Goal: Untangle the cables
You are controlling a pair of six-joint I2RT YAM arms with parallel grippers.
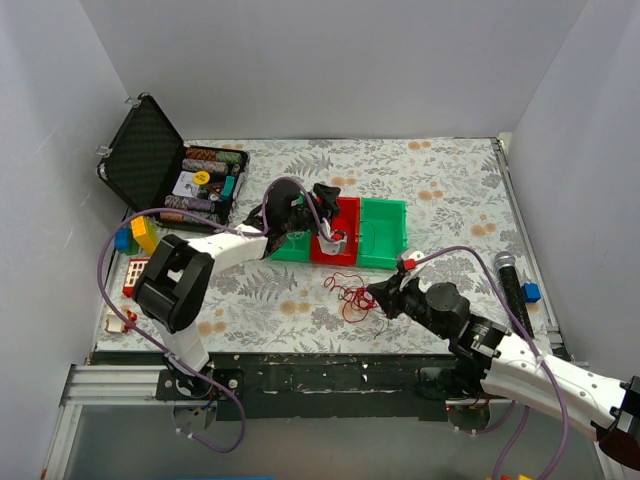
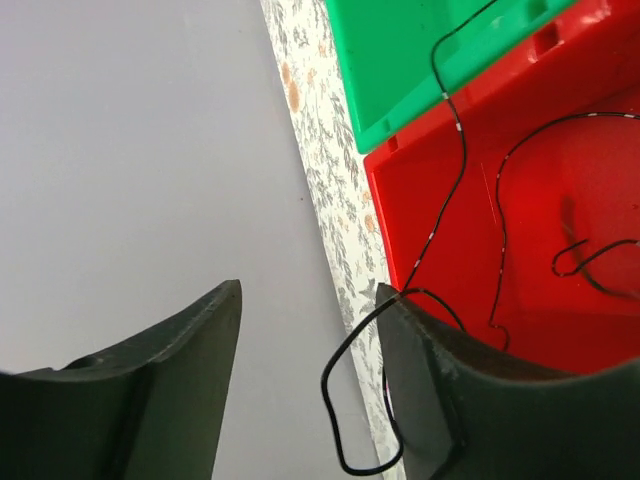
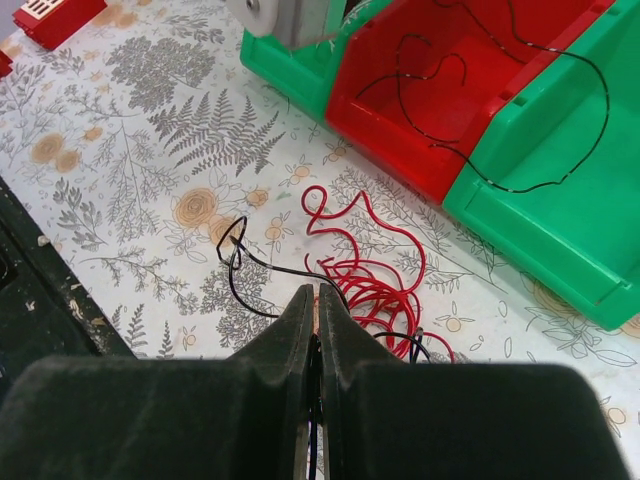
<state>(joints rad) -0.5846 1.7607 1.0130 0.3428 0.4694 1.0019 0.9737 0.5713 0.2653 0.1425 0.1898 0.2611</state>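
Your right pincer (image 3: 313,292) is nearest, low over the floral table (image 1: 440,180). Its jaws are pressed flat together, and a thin black strand runs from the table into the seam between them, so it grips that strand. The cables (image 3: 372,280) lie just ahead of its tips: a mostly red looping tangle, with the black strand trailing off to one side.

Beyond the tangle is the red bin (image 3: 440,90), with a green bin (image 3: 560,200) touching it on one side and another green bin (image 3: 290,70) on the other. A loose black cable (image 3: 420,140) snakes across the red bin and drapes over into the first green one.

Your left pincer (image 2: 310,290) hangs over the red bin's edge with its jaws well apart. That black cable loops against one finger (image 2: 430,390); you can't tell whether it's caught there. Farther off to the side of this pincer is an open black case (image 1: 150,150).
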